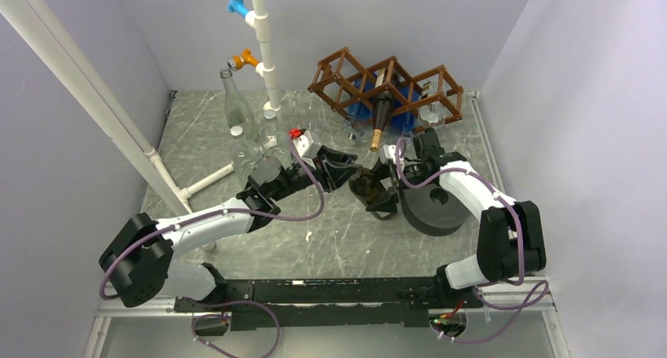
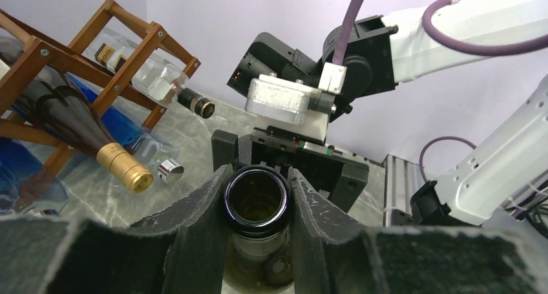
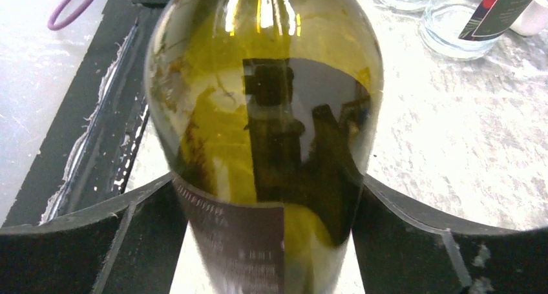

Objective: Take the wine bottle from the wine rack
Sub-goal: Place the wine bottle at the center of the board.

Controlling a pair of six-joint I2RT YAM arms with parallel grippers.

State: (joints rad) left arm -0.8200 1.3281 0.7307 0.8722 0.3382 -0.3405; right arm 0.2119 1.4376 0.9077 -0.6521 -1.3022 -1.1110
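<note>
An olive-green wine bottle [image 1: 366, 186] with a dark label is between both grippers, in front of the wine rack and apart from it. My left gripper [image 1: 344, 174] is shut on the bottle's neck; its open mouth [image 2: 257, 200] sits between the fingers. My right gripper [image 1: 385, 193] is opening around the bottle's wide body [image 3: 258, 100]. The brown wooden wine rack [image 1: 385, 83] stands at the back. It still holds a dark bottle with a gold cap [image 1: 380, 126], a clear bottle [image 2: 148, 74] and a blue one.
Clear glass bottles [image 1: 236, 110] stand at the back left beside a white pipe frame [image 1: 263, 43]. A black round disc [image 1: 432, 208] lies under the right arm. A small silver cap [image 2: 170, 170] sits on the neck of a bottle in the rack. Walls close in left, right and back.
</note>
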